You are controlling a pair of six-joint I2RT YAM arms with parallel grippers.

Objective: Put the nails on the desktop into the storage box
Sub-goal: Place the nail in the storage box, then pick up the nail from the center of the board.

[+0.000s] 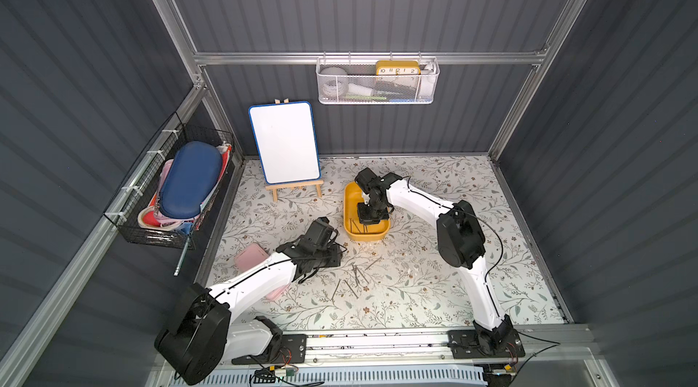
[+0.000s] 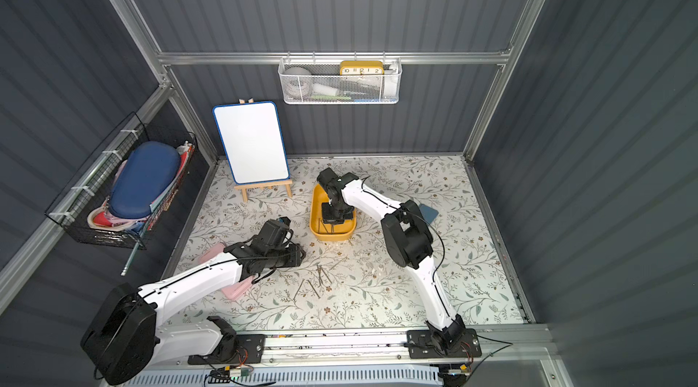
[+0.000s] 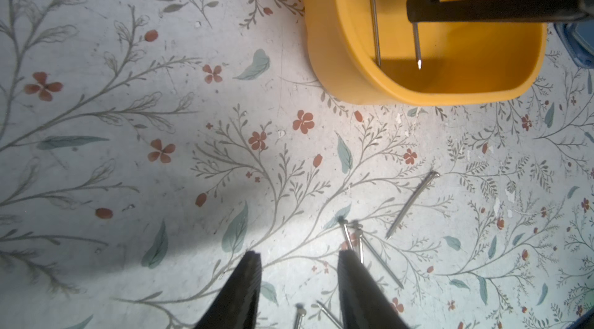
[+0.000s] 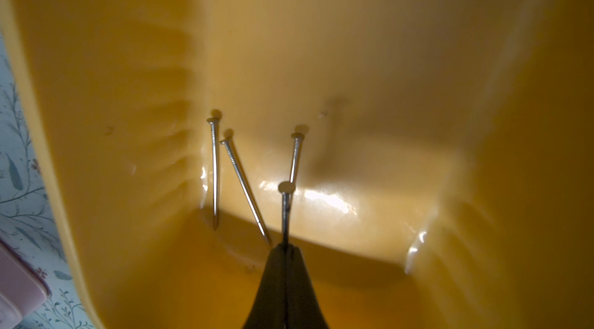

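The right end effector [image 4: 285, 247] grips one nail [image 4: 284, 211], its shank pointing straight ahead (head outermost), inside the storage box [image 4: 385, 54], over its floor.

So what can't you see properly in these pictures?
Right wrist view: the right gripper hides the tip of the held nail.
Both top views: that gripper covers part of the box floor, so the nails inside can't be counted.
Both top views: the left arm hides part of the pink case.
Left wrist view: the left gripper and the picture edge cut off some loose nails.
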